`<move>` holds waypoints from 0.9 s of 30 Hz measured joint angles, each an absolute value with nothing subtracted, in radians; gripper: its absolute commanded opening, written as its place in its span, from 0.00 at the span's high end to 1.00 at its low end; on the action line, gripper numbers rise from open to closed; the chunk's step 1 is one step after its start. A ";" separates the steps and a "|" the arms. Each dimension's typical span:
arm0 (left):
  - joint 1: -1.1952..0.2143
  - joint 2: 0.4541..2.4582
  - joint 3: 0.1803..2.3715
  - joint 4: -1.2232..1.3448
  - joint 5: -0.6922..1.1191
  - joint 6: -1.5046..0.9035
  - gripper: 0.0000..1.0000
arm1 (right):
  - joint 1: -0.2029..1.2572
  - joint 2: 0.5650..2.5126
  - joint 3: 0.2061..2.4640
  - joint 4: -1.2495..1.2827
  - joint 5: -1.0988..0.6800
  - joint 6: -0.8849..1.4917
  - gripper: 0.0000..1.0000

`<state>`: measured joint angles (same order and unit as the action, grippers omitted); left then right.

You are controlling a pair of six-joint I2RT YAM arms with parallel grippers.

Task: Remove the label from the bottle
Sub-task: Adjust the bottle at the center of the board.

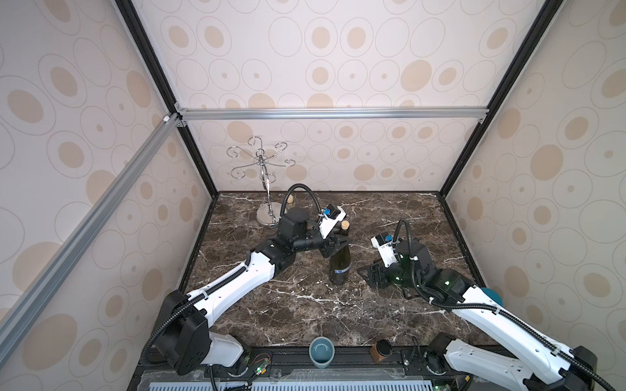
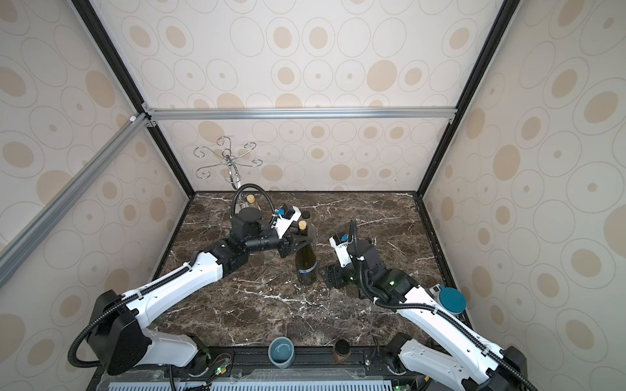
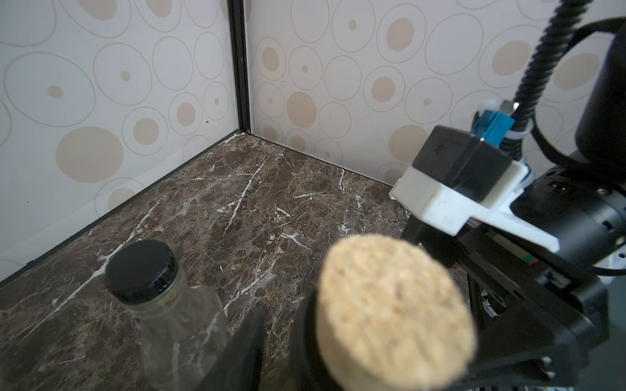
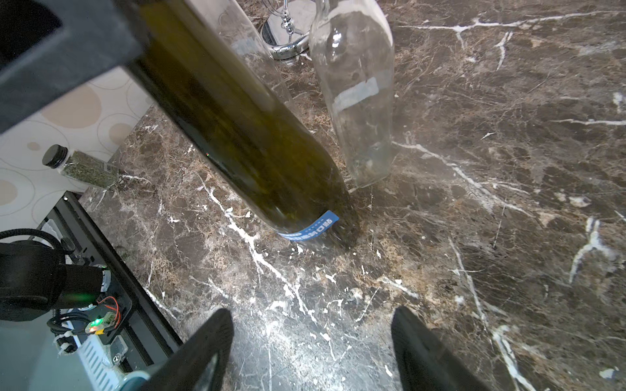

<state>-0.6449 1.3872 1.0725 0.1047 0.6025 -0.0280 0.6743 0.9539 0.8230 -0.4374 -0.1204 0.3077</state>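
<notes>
Corked green bottle (image 1: 339, 262) — herb-filled jar (image 4: 88, 170)

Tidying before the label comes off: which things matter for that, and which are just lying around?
In use: green corked bottle, its blue label, left gripper, right gripper.
Lying about: black-capped clear bottle, chrome glass rack, blue cup, spice jar.

Clear bottle (image 4: 355, 84), chrome stand (image 1: 266, 214), blue cup (image 1: 321, 352)

White-and-black arms (image 1: 237, 281), ribbed black cables (image 1: 474, 307)
</notes>
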 measured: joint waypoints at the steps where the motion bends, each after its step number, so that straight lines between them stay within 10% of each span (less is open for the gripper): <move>1: -0.645 1.387 1.073 0.105 0.601 -0.028 0.63 | 0.674 0.954 0.823 -0.435 -0.120 0.308 0.23; 27: -0.722 1.301 1.124 -0.099 0.116 -0.123 0.90 | 0.717 1.005 0.834 -0.379 -0.090 0.298 0.21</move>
<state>-0.7219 1.3014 1.1240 -0.0986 0.1158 -0.1226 0.7174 1.0054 0.8341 -0.3790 -0.0898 0.2977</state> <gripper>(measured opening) 0.313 0.788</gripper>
